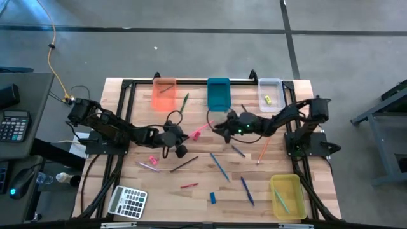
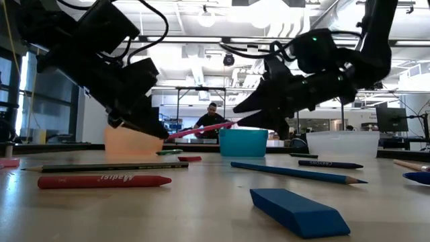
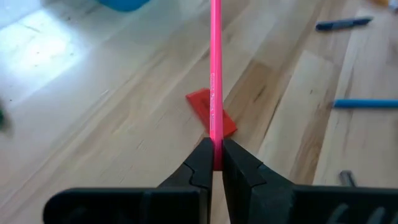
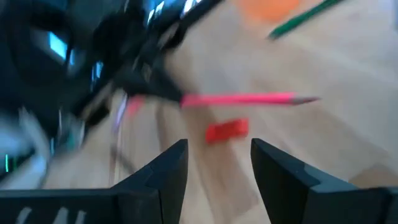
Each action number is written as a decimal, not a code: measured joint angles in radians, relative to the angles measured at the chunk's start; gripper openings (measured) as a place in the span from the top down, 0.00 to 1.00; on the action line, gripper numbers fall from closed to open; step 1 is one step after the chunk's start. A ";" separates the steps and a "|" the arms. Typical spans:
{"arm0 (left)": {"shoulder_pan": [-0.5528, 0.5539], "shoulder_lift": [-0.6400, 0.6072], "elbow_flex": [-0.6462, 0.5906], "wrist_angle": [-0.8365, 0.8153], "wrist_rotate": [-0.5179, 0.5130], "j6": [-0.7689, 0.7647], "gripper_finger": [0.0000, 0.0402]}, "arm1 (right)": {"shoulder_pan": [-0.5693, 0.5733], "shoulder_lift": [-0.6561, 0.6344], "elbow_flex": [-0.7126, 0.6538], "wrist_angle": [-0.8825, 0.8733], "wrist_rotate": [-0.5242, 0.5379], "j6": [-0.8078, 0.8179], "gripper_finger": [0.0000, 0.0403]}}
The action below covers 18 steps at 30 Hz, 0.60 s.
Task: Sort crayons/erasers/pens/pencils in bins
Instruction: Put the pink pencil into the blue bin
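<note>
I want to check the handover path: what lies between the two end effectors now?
The pink pencil, held by the left end effector, points toward the open right end effector; a red eraser lies below. High and right wrist views.

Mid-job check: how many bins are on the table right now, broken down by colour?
orange bin: 1
teal bin: 1
clear bin: 1
yellow bin: 1
Total: 4
</note>
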 joint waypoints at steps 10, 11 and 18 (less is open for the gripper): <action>0.021 0.000 0.000 0.181 -0.029 -0.002 0.98 | 0.006 0.064 0.093 0.109 0.081 0.056 0.58; 0.021 0.000 0.000 0.189 -0.034 0.002 0.98 | 0.006 0.064 0.101 0.111 0.091 0.050 0.58; 0.020 0.000 0.000 0.238 -0.035 0.017 0.98 | 0.006 0.064 0.126 0.117 0.185 0.050 0.58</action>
